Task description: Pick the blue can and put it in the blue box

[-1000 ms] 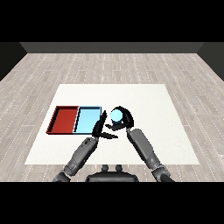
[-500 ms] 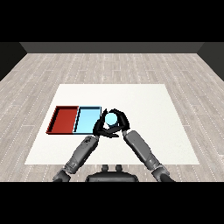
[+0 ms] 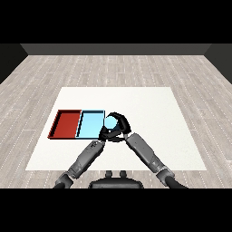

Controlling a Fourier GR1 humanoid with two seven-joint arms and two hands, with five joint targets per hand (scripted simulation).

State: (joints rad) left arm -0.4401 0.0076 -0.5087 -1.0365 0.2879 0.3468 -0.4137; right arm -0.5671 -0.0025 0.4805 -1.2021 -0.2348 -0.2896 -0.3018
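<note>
The blue can (image 3: pixel 109 122) is pale blue and sits in my right hand (image 3: pixel 120 124), whose fingers curl round it. Hand and can hang just at the right edge of the light blue tray (image 3: pixel 89 125), slightly above the table. The red tray (image 3: pixel 66 123) adjoins the blue tray on its left side. My left hand (image 3: pixel 104 135) lies low beside the blue tray's near right corner, right under the right hand, with its fingers stretched out and nothing in them. The right hand partly covers it.
Both trays lie on the left half of the white table (image 3: pixel 154 113). My two forearms come up from the bottom and meet near the table's middle. Wooden floor surrounds the table.
My right hand has carried the blue can leftward, up to the blue tray's right edge. The left hand has barely shifted and now sits beneath the right hand.
</note>
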